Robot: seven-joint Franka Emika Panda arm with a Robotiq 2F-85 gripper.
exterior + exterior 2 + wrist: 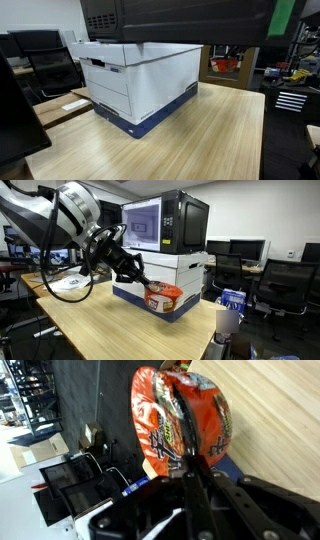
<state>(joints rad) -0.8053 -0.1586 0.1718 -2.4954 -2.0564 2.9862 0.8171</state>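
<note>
An orange and red food package point(180, 415), shaped like an instant noodle bowl, fills the top of the wrist view. My gripper point(193, 450) is shut on its rim, the two dark fingers pressed close together. In an exterior view the gripper point(141, 279) reaches down from the arm and holds the bowl point(164, 299) tilted, low over the wooden table point(110, 330). The bowl hangs right beside the blue base of a white cardboard box point(185, 275). I cannot tell whether it touches the table. From the opposite side the box point(140, 80) hides both gripper and bowl.
A black microwave point(165, 222) stands on top of the box. A small blue and white box point(227, 320) sits near the table edge. Office chairs point(285, 285) and monitors surround the table. Bare wood point(200, 140) stretches in front of the box.
</note>
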